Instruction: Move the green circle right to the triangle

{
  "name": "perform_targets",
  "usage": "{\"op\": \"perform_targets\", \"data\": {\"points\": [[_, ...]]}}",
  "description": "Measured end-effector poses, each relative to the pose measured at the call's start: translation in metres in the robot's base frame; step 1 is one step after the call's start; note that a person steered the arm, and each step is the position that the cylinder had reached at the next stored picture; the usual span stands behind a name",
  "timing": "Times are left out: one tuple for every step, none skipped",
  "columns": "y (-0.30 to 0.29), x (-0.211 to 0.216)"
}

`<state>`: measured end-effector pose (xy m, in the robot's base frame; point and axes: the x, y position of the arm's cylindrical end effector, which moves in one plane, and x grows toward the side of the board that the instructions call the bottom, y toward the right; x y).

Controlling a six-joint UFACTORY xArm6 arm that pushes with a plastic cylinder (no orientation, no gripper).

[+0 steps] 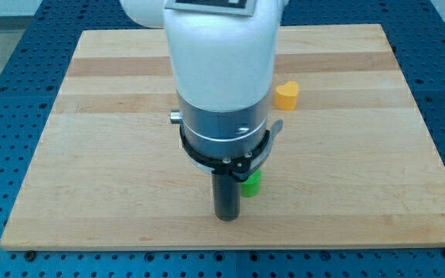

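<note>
Camera view, one entry: our tip (226, 218), a bare rod with nothing to open or close, stands touching or just beside the green block (251, 184) at its left, apparently placed to push it rightward; yellow block (287, 95) lies up-right of green; no triangle visible, perhaps hidden behind our arm.

my tip (226, 218) hangs upright under the white arm (219, 54).
</note>
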<state>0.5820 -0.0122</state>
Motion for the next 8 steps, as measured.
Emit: {"op": "perform_targets", "data": {"points": [[0.0,-0.015],[0.004,-0.03],[0.028,-0.032],[0.06,-0.033],[0.081,-0.045],[0.095,-0.057],[0.106,-0.071],[0.112,-0.088]]}}
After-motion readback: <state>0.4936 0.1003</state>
